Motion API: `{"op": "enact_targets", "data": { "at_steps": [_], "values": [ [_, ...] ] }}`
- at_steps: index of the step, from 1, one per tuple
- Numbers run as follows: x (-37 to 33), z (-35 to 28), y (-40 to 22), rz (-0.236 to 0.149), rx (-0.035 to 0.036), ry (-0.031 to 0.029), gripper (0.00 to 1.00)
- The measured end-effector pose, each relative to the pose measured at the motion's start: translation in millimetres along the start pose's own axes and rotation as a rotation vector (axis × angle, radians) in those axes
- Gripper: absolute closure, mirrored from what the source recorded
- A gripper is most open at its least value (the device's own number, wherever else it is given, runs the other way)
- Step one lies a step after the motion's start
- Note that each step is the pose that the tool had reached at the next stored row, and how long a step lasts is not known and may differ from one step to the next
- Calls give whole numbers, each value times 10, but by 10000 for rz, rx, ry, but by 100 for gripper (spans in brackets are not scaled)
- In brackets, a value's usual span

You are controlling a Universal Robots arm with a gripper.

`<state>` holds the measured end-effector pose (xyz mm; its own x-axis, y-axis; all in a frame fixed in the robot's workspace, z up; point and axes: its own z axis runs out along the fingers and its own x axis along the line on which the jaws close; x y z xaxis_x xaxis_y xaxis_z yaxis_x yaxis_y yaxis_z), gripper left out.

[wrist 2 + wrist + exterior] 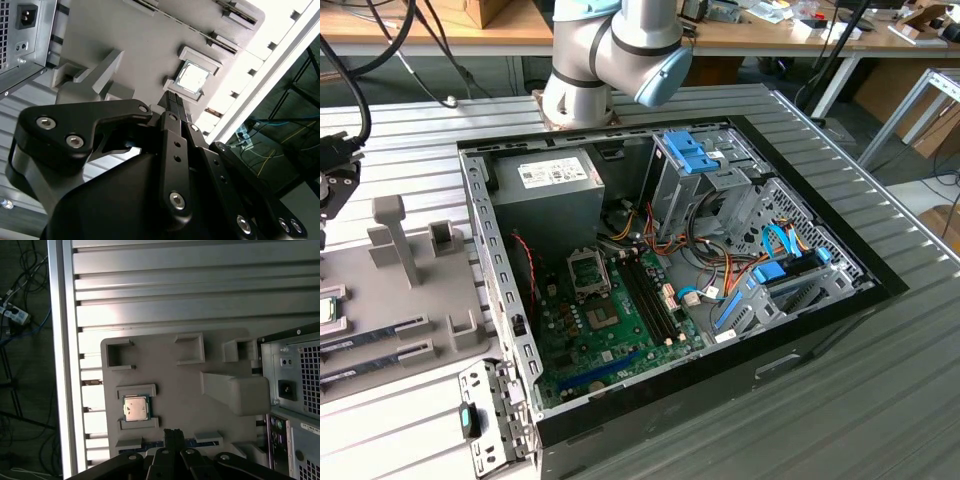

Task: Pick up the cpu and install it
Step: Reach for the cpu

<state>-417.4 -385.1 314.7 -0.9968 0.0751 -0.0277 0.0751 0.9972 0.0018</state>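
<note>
Ribbed metal table [880,330], cluttered workbenches behind, open computer case [800,330] in the middle. Beside it lies a grey tray [190,405], and there's the cpu [136,407], flat in its square nest. The claw [173,432] hangs over the tray, pinched together and empty, clear of the cpu. Raised blocks [232,392] stand nearby; the table's edge rail runs just past the tray.

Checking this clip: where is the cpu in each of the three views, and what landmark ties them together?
Exterior view: the cpu on the grey tray, at the exterior view's left edge.
Second wrist view: the cpu in its cradle, just beyond the gripper.
First wrist view: the cpu in the same cradle, near the gripper.
Shared landmark: the grey wedge block on the tray.
</note>
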Motion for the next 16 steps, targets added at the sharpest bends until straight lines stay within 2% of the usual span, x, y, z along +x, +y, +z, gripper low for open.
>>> {"op": "enact_targets", "data": {
  "at_steps": [16],
  "values": [
    [3,48,0,0,0,1,89]
  ]
}}
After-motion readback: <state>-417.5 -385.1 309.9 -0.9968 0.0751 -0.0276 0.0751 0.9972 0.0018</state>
